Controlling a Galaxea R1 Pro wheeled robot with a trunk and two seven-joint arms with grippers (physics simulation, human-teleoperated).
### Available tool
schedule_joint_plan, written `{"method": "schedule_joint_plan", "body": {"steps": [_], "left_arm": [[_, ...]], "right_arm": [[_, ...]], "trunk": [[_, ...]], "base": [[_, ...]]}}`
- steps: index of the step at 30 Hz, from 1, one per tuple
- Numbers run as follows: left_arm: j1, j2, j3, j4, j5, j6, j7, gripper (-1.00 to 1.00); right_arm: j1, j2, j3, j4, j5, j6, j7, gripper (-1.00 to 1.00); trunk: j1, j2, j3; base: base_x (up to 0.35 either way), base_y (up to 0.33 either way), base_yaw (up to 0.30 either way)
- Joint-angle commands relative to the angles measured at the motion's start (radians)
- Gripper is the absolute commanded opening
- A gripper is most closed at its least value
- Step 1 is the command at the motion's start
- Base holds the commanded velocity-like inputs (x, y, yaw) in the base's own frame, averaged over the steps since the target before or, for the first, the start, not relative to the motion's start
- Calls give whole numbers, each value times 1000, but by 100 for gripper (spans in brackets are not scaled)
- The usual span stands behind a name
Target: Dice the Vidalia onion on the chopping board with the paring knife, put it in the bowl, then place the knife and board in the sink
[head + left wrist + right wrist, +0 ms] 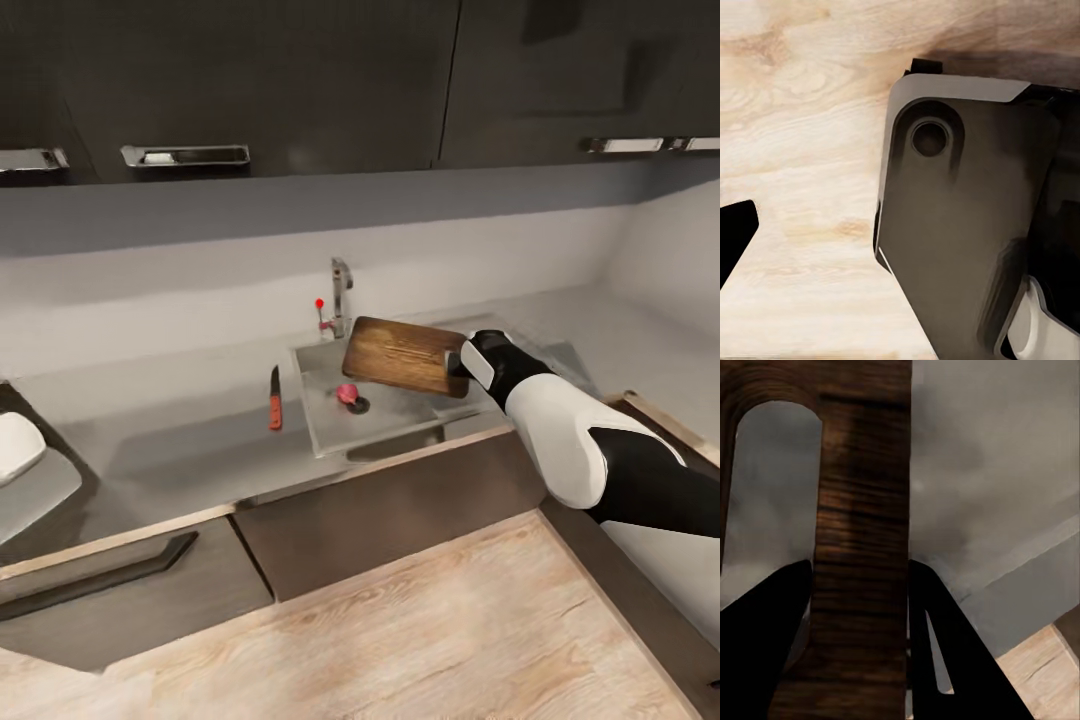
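Claw (859,607) tips hidden behind chopping board (405,355)

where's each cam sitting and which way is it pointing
Head view: on the robot's head, looking forward and down at the countertop, sink, Vidalia onion and paring knife; the right arm shows, its right gripper holding the chopping board.
Left wrist view: on the left arm, facing the pale wood floor; a dark part of the robot's body shows.
Right wrist view: along the right gripper, its fingers either side of the chopping board.
Shared: head and right wrist views both show the board gripped near its handle slot.
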Motion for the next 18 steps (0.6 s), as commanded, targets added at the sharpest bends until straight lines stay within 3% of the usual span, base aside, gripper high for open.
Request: {"method": "schedule_joint_plan", "body": {"steps": [1,18], "left_arm": [[-1,0,-8,2,8,-1,0,100],[-1,2,-8,2,8,-4,0,100]], "right_arm": [[-1,1,-11,-1,3,4,-3,-100],[-1,1,-11,4,3,4,-3,-100]], "trunk": [[0,-2,-2],[0,-2,-2]], "base": [[-250,229,280],[-234,236,280]]}}
